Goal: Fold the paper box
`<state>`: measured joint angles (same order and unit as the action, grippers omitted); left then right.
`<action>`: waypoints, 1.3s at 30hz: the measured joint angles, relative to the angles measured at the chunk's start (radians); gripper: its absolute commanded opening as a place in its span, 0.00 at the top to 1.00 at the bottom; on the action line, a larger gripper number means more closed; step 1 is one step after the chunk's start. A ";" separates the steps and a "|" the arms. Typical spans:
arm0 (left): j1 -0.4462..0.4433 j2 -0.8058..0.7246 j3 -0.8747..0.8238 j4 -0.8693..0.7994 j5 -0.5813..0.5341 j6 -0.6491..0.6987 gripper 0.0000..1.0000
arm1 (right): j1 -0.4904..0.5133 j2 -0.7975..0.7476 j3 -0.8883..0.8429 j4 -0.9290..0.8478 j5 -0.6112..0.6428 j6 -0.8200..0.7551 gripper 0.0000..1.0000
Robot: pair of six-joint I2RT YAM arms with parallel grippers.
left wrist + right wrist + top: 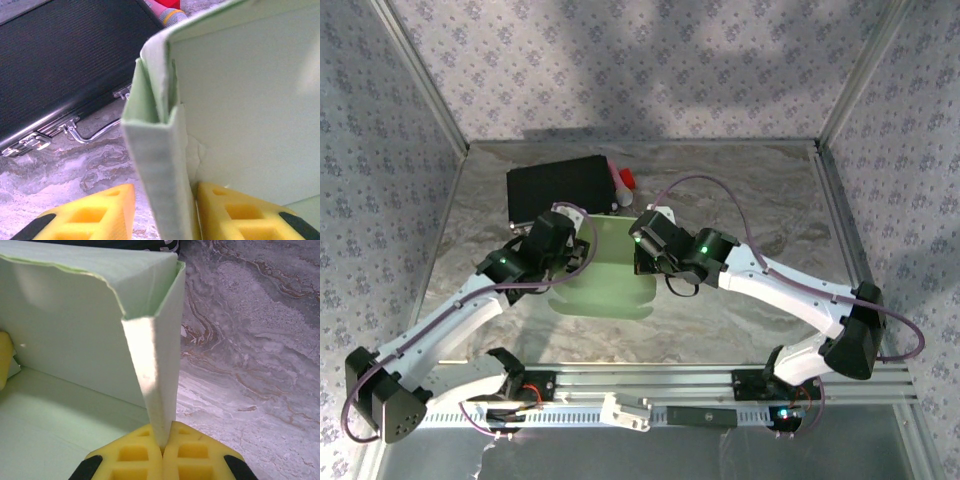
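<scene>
The paper box (605, 275) is pale green card, half folded, lying in the middle of the table between both arms. My left gripper (570, 250) is at its left side wall and my right gripper (642, 250) at its right side wall. In the left wrist view the doubled-over wall (160, 165) stands between my left gripper (165, 192)'s open jaws. The right finger touches it and a gap shows beside the left finger (100, 215). In the right wrist view my right gripper (163, 432) is shut on the foot of the upright folded wall (155, 365).
A flat black case (560, 187) with metal latches lies behind the box at the back left, close to the left gripper (65, 65). A small red-capped thing (623, 180) sits beside its right end. Bare marble table (250, 365) extends to the right.
</scene>
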<state>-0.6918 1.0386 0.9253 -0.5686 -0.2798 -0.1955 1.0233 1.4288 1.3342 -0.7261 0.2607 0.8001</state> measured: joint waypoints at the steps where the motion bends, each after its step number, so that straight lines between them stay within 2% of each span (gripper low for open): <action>1: 0.000 -0.004 0.000 -0.004 0.004 0.000 0.57 | 0.000 0.000 0.000 0.000 0.000 0.000 1.00; 6: 0.000 -0.024 0.000 -0.014 0.034 -0.004 0.39 | -0.001 0.000 0.000 0.000 0.000 0.000 1.00; 14: 0.014 -0.053 0.013 -0.039 0.098 -0.013 0.35 | -0.001 0.000 0.000 0.002 -0.007 0.000 1.00; 18: 0.031 -0.053 0.042 -0.051 0.119 -0.014 0.41 | -0.001 0.000 0.000 0.002 -0.008 0.000 1.00; 23: 0.031 -0.050 0.058 -0.054 0.163 -0.012 0.35 | -0.001 0.000 0.000 0.002 -0.008 0.000 1.00; 29: 0.055 -0.076 0.068 -0.089 0.246 -0.002 0.36 | -0.011 0.000 0.000 0.002 -0.015 0.000 1.00; 39: 0.090 -0.048 0.093 -0.187 0.264 0.031 0.56 | -0.014 0.000 0.000 0.005 -0.015 0.000 1.00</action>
<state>-0.6018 0.9901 1.0183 -0.7555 -0.0162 -0.1642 1.0096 1.4288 1.3342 -0.7208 0.2455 0.8001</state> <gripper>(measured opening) 0.466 0.060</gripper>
